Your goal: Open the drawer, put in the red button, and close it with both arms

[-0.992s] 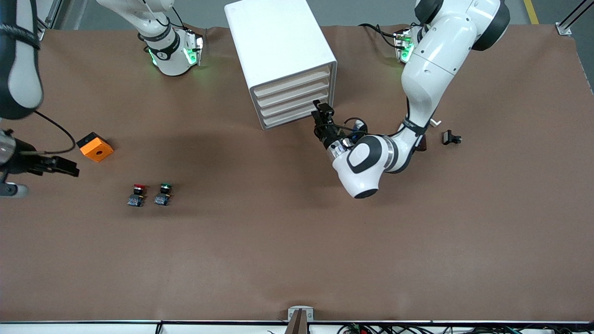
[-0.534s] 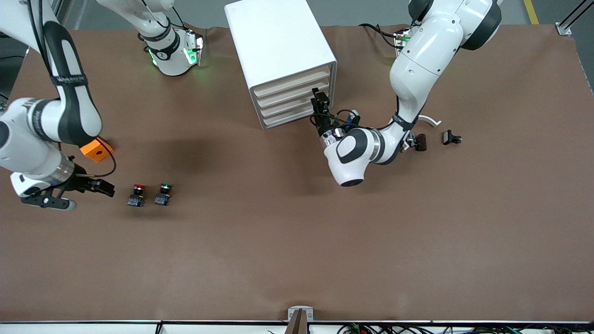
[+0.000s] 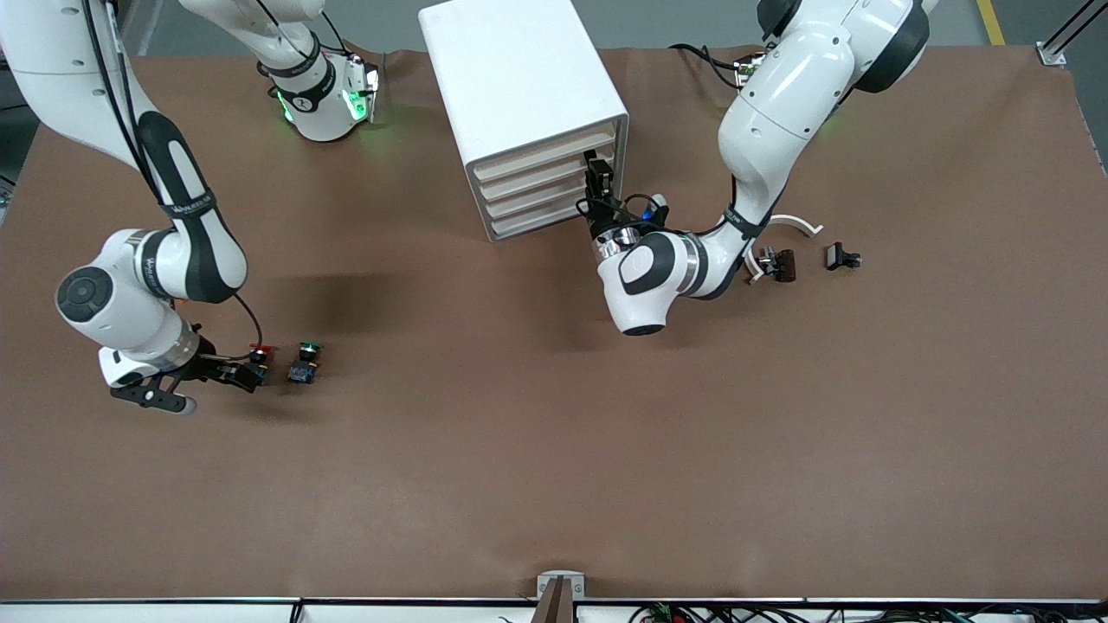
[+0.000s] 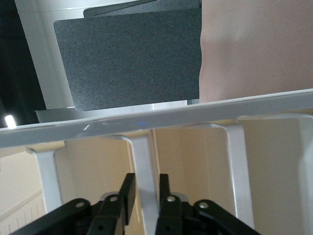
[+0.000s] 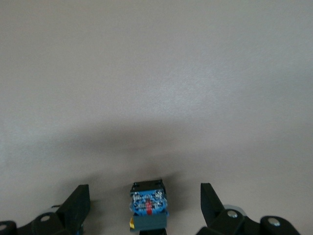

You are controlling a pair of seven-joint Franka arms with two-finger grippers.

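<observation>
Drawer (image 3: 544, 154) fronts face the left arm, which is why the left tool (image 3: 599, 186) comes in level at the cabinet (image 3: 519, 86). Its fingers (image 4: 128, 192) are pinched nearly shut on a thin white upright rib (image 4: 145, 171) at the front of the cabinet, seemingly a drawer pull; I cannot tell which drawer it belongs to. All four drawers look closed.

Red button (image 3: 257, 353) sits on the counter (image 3: 554, 450) toward the right arm's end, just beside the green one (image 3: 303, 362). The right tool (image 3: 235, 373) is low at the red button (image 5: 148, 205), fingers (image 5: 77, 204) spread wide either side and apart from it, holding nothing — placed, I judge, for a grasp.
</observation>
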